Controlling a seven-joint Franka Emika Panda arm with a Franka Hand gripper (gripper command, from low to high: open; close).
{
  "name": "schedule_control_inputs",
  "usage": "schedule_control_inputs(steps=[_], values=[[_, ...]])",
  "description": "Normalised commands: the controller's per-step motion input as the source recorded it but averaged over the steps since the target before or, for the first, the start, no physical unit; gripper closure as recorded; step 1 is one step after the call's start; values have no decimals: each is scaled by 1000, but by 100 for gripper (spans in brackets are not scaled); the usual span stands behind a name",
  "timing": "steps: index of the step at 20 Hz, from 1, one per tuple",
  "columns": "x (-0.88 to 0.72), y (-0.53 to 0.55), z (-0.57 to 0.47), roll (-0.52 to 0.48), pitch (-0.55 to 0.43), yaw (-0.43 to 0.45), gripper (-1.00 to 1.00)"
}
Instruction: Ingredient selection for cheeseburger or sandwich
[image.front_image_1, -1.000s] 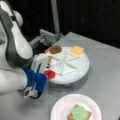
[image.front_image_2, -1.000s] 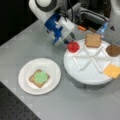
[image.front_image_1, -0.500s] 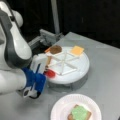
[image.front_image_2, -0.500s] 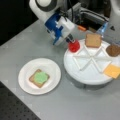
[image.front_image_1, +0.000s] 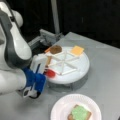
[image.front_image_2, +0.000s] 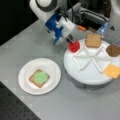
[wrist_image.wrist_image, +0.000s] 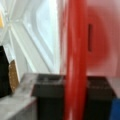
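My gripper (image.front_image_2: 70, 41) is at the near-left rim of the white segmented tray (image.front_image_2: 72, 67), shut on the red tomato disc (image.front_image_2: 74, 46). In the wrist view the tomato disc (wrist_image.wrist_image: 75, 62) stands on edge between the two dark fingers (wrist_image.wrist_image: 47, 95). A front view shows the same tomato disc (image.front_image_1: 50, 73) under the gripper (image.front_image_1: 47, 72). In the tray lie a bread square (image.front_image_2: 93, 40), a dark patty (image.front_image_2: 113, 50) and an orange cheese square (image.front_image_2: 113, 70). On the paper plate (image.front_image_2: 25, 82) a bread square carries the green lettuce (image.front_image_2: 39, 78).
The tray (image.front_image_1: 75, 77) stands raised above the grey table, with the plate (image.front_image_1: 62, 105) in front of it. The arm's white body (image.front_image_1: 15, 50) fills a front view's left. A metal post and bracket (image.front_image_1: 48, 37) stand behind the tray.
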Motion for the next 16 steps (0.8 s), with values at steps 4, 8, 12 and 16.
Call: schedule_control_inputs(steps=[4,8,12,16], values=[[-306,387,186,-172,-51,-224,100],[-295,403,261,-216,-28,-232,100],[-269,429,308,-258,-13,-219,100],[-228,444,305,-373,-24,-194,100]])
